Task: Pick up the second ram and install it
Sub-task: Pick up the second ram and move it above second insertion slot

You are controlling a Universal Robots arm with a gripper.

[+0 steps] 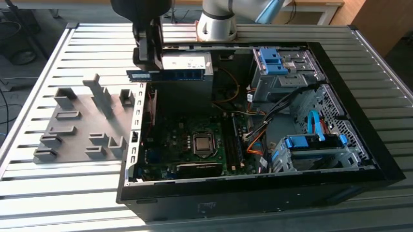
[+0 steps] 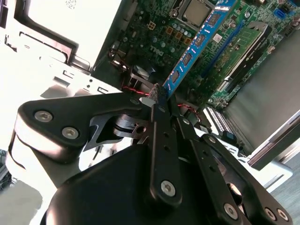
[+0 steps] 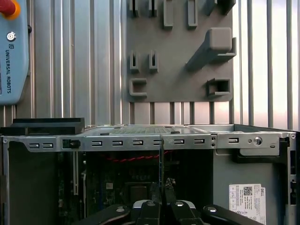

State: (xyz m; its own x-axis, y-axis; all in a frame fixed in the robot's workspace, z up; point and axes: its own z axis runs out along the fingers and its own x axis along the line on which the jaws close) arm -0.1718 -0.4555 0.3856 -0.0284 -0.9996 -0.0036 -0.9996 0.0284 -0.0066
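Note:
My gripper (image 1: pixel 150 69) is shut on one end of the second ram (image 1: pixel 169 75), a thin blue-green stick with black chips. The stick hangs level in the air above the open computer case's rim on the exterior view's left, at the far side. In the second wrist view the ram (image 2: pixel 199 42) stretches away from the closed fingertips (image 2: pixel 157 93) over the green motherboard (image 2: pixel 154 37). In the first wrist view the ram (image 3: pixel 161 159) appears edge-on as a thin line rising from the gripper (image 3: pixel 162 190).
The black computer case (image 1: pixel 361 174) lies open with the motherboard (image 1: pixel 174 145), its processor (image 1: pixel 202 143), cables and blue-handled drive cages (image 1: pixel 310 142) inside. A grey slotted holder (image 1: pixel 84 121) lies on the slatted table on the exterior view's left. The arm's base (image 1: pixel 216 21) stands behind the case.

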